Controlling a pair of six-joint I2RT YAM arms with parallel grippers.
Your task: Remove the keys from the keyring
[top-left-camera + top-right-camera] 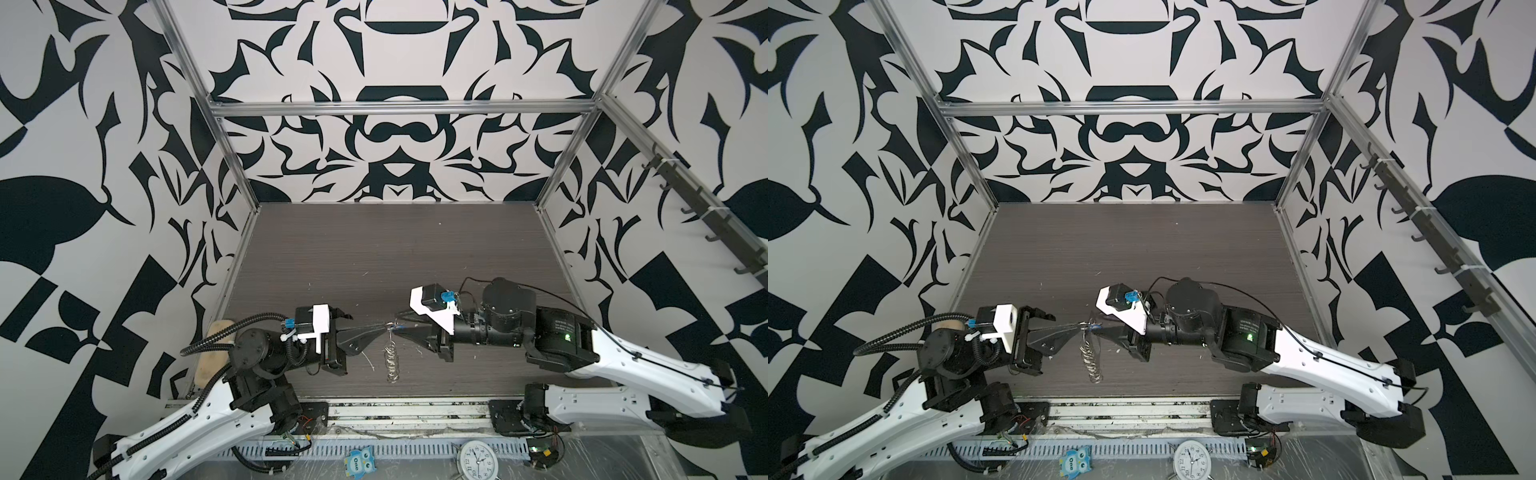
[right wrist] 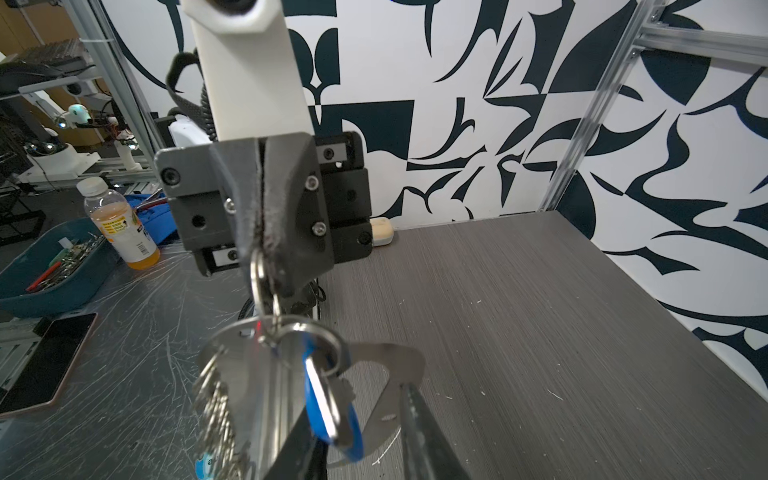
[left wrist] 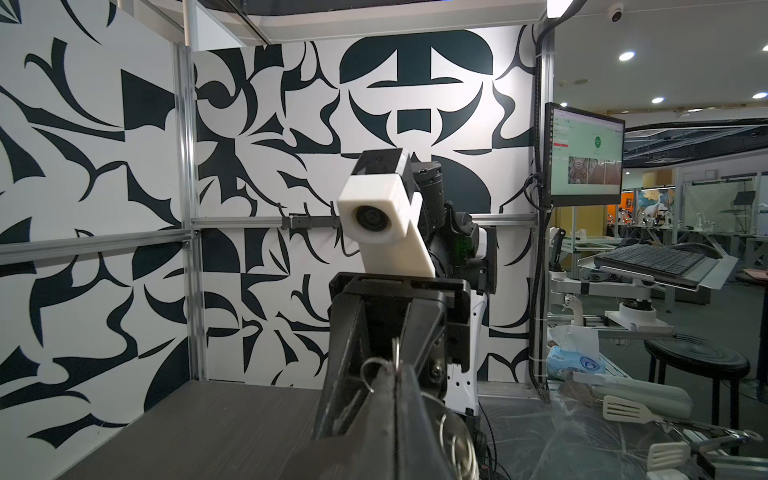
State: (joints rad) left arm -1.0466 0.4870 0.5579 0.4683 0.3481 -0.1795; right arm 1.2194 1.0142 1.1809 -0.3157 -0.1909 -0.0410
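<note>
The keyring [image 1: 391, 361] hangs edge-on above the dark table in both top views, between the two arms, its row of small rings [image 1: 1093, 361] dangling. My left gripper [image 1: 384, 328] is shut on one small ring at the top of it; the right wrist view shows that ring pinched in the shut left gripper [image 2: 266, 266]. The silver D-shaped plate [image 2: 249, 374] hangs below with a blue key [image 2: 332, 411] on a ring. My right gripper [image 2: 357, 403] stands open around the blue key. One of its fingers [image 2: 415, 432] lies against the plate's curved edge.
A beige block [image 1: 216, 345] lies at the table's left edge. A clock [image 1: 477, 459] and a blue owl toy [image 1: 359, 459] sit in front of the table. A hook rail [image 1: 698, 208] runs along the right wall. A bottle [image 2: 120, 224] and a blue bin [image 2: 50, 270] stand outside the cell.
</note>
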